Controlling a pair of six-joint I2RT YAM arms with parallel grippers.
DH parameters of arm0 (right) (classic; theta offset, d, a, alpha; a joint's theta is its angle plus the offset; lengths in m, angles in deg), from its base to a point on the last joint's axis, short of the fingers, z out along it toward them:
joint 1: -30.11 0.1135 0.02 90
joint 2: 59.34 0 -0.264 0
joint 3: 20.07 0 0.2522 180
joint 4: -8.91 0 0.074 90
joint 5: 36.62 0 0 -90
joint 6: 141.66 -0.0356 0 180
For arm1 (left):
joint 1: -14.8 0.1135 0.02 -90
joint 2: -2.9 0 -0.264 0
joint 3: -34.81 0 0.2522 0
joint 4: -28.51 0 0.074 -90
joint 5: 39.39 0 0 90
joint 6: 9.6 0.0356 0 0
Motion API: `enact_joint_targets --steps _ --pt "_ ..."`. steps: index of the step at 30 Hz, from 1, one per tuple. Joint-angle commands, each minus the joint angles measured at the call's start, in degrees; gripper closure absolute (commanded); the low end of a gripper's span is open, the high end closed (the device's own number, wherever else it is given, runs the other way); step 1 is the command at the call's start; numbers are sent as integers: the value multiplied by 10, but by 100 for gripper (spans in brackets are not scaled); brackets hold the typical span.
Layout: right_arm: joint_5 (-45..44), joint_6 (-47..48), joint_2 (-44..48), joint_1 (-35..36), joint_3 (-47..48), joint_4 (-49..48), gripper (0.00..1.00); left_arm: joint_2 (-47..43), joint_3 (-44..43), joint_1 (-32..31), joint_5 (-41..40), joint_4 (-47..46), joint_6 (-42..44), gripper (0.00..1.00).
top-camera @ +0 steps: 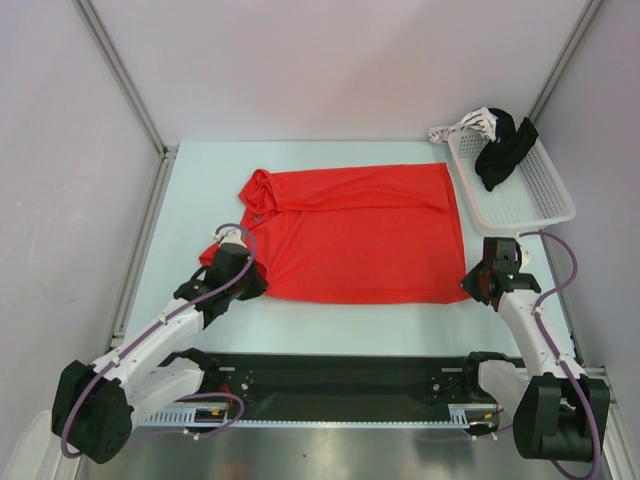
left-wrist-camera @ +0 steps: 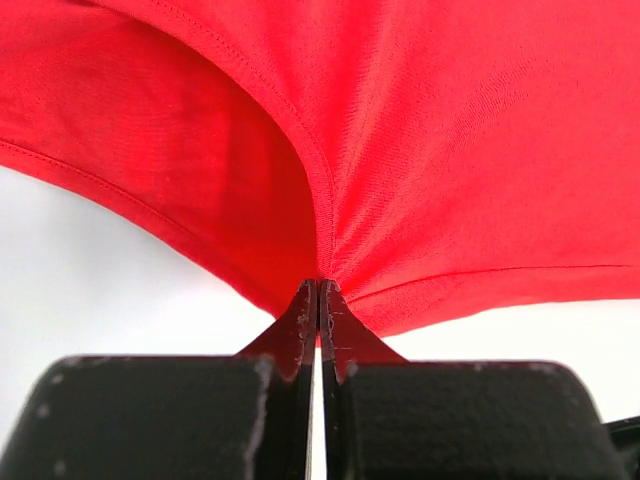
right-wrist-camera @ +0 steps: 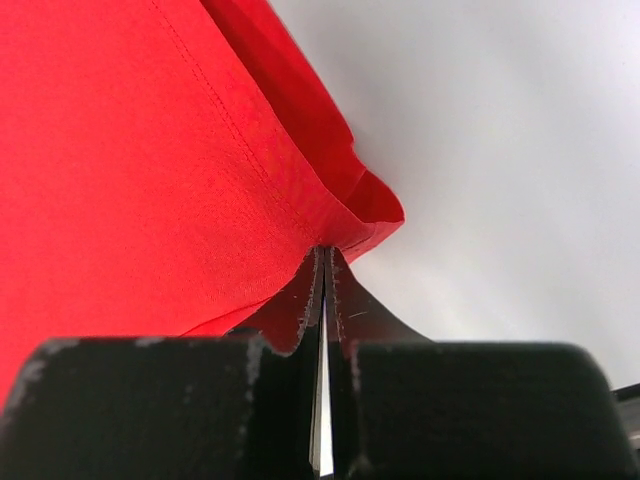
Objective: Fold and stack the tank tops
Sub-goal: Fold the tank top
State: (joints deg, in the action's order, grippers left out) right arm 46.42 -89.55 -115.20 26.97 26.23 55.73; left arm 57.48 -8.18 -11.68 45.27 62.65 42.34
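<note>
A large bright red tank top (top-camera: pixel 360 235) lies spread on the pale table, partly folded, its top edge doubled over. My left gripper (top-camera: pixel 246 285) is shut on its near left corner; in the left wrist view the red fabric (left-wrist-camera: pixel 420 140) bunches into the closed tips (left-wrist-camera: pixel 319 288). My right gripper (top-camera: pixel 472 281) is shut on its near right corner; in the right wrist view the hemmed red corner (right-wrist-camera: pixel 150 150) is pinched at the tips (right-wrist-camera: pixel 324 252).
A white mesh basket (top-camera: pixel 545 195) stands at the back right, holding a black garment (top-camera: pixel 503 150) and a white one (top-camera: pixel 472 125). Metal frame posts rise at the back corners. A black rail (top-camera: pixel 340 380) runs along the near edge between the arm bases.
</note>
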Motion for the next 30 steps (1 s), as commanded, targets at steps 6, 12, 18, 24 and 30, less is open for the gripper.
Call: enact_joint_targets --steps 6,12,18,24,30 --pt "8 4 15 -1 56 22 100 -19 -2 2 16 16 -14 100" --pt "15 11 -8 -1 94 11 100 -5 -29 6 10 19 -12 100" --pt "21 21 -78 -2 150 -26 100 79 -90 37 15 0 -2 100" --pt "17 19 -173 -2 214 -62 100 166 -170 68 21 -18 -1 100" --pt "22 5 -280 1 313 -79 100 261 -279 95 10 -13 -4 100"
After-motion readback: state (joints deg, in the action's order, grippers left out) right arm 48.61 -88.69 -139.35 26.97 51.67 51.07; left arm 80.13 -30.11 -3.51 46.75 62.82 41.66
